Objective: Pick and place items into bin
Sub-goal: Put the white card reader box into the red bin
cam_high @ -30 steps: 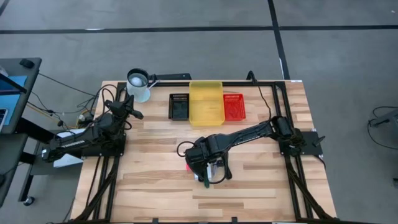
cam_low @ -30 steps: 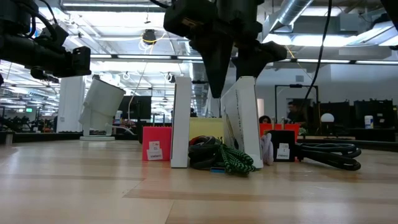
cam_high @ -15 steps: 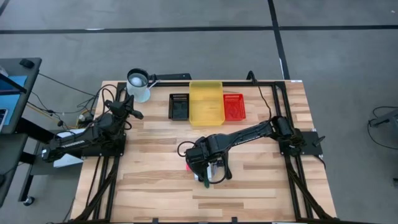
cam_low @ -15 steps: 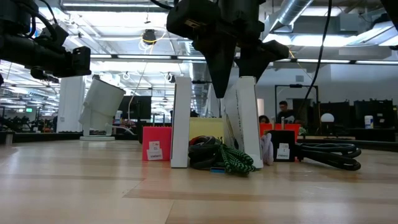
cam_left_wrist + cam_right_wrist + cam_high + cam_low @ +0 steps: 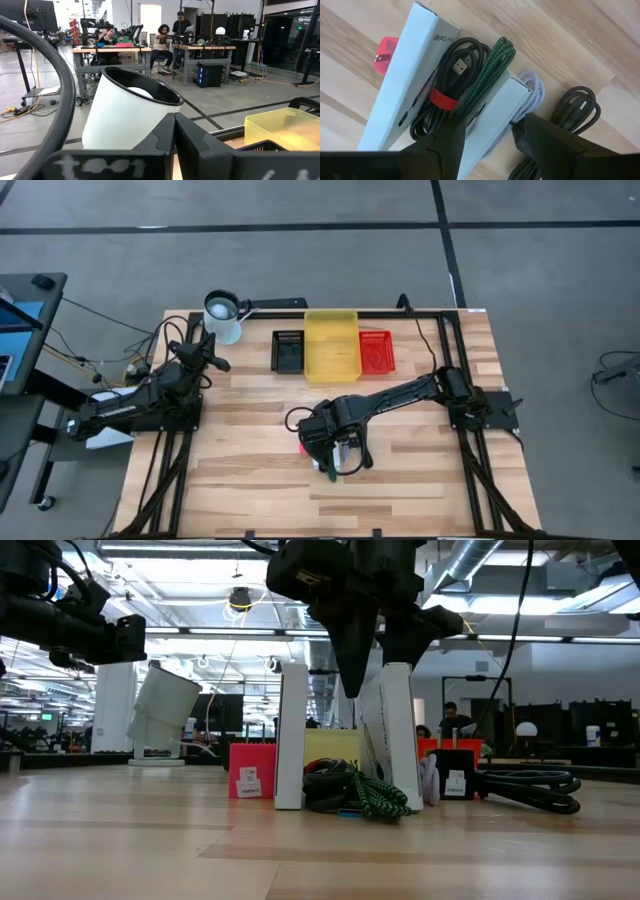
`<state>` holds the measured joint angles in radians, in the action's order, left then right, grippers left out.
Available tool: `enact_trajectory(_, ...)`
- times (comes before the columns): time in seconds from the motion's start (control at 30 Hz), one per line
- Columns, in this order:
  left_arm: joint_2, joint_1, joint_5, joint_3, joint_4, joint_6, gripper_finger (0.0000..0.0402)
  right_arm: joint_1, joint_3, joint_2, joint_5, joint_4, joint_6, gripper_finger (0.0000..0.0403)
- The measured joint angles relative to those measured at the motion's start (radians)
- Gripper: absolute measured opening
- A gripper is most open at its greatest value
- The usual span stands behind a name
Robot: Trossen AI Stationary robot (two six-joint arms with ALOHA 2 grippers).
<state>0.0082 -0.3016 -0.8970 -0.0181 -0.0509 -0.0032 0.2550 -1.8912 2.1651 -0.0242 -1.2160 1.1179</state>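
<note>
My right gripper (image 5: 490, 145) is open and points down over a cluster of items near the table's middle (image 5: 335, 452). Two white boxes stand on edge there (image 5: 291, 735) (image 5: 400, 735). Between them lie a black coiled cable with a red tie (image 5: 445, 95) and a green-black braided cable (image 5: 485, 75). A white cable (image 5: 536, 92), another black cable (image 5: 577, 112) and a small pink-red piece (image 5: 385, 55) lie beside them. The fingers straddle the top of the right-hand white box (image 5: 492, 112). My left gripper (image 5: 174, 137) is shut and waits by the white cup (image 5: 223, 315). My right gripper comes from above with one finger (image 5: 345, 675) down between the two boxes and the other (image 5: 402, 645) over the right-hand box's top. Whether either finger touches the box, I cannot tell.
A black bin (image 5: 288, 350), a yellow bin (image 5: 332, 345) and a red bin (image 5: 376, 350) sit in a row at the table's far side. A tilted white cup (image 5: 130, 112) stands at the far left. People sit at desks in the room beyond the table.
</note>
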Motion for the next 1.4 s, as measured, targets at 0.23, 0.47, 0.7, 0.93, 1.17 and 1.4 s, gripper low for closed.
enact_trajectory(0.23, 0.0, 0.0, 0.0, 0.0, 0.0, 0.0, 0.0, 0.0, 0.0, 0.0, 0.0, 0.0, -0.002, 0.0167)
enact_trajectory(0.47, 0.0, 0.0, 0.0, 0.0, 0.0, 0.0, 0.0, 0.0, 0.0, 0.0, 0.0, 0.0, -0.003, 0.0126)
enact_trajectory(0.7, 0.0, 0.0, 0.0, 0.0, 0.0, 0.0, 0.0, 0.0, 0.0, 0.0, 0.0, -0.001, -0.001, 0.0098)
enact_trajectory(0.93, 0.0, 0.0, 0.0, 0.0, 0.0, 0.0, 0.0, -0.002, 0.0, 0.0, 0.0, -0.002, -0.001, 0.0075)
enact_trajectory(1.17, 0.0, 0.0, 0.0, 0.0, 0.0, 0.0, 0.0, -0.002, 0.0, 0.0, 0.0, -0.001, 0.007, 0.007)
enact_trajectory(1.4, 0.0, 0.0, 0.0, 0.0, 0.0, 0.0, 0.0, -0.002, 0.0, 0.0, -0.001, 0.001, 0.022, 0.0069)
